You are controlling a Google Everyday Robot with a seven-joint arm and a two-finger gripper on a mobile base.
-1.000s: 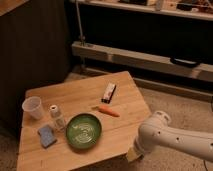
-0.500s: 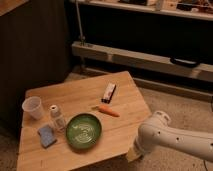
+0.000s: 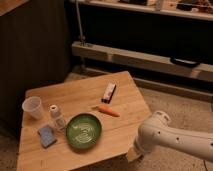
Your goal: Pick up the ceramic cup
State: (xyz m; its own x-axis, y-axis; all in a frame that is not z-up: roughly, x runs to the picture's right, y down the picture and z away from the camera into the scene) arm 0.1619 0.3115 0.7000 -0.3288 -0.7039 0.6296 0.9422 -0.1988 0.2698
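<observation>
Camera view: a wooden worktop (image 3: 80, 95). The ceramic cup (image 3: 33, 107) stands upright near the left edge, rim up, just beside a white capped bottle (image 3: 56, 116), so a reach from the open left side looks easiest. A green bowl (image 3: 83, 131) sits towards the front edge. The gripper (image 3: 134, 153) hangs low off the front right corner, well apart from the cup. It is partly open, but whether it is carrying anything cannot be told.

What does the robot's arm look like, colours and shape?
The arm is smooth white, with tubular links and a rounded joint dotted with small dark holes. No cables or markings show. The gripper is a pale yellowish tip, low by the front right edge of the table.
</observation>
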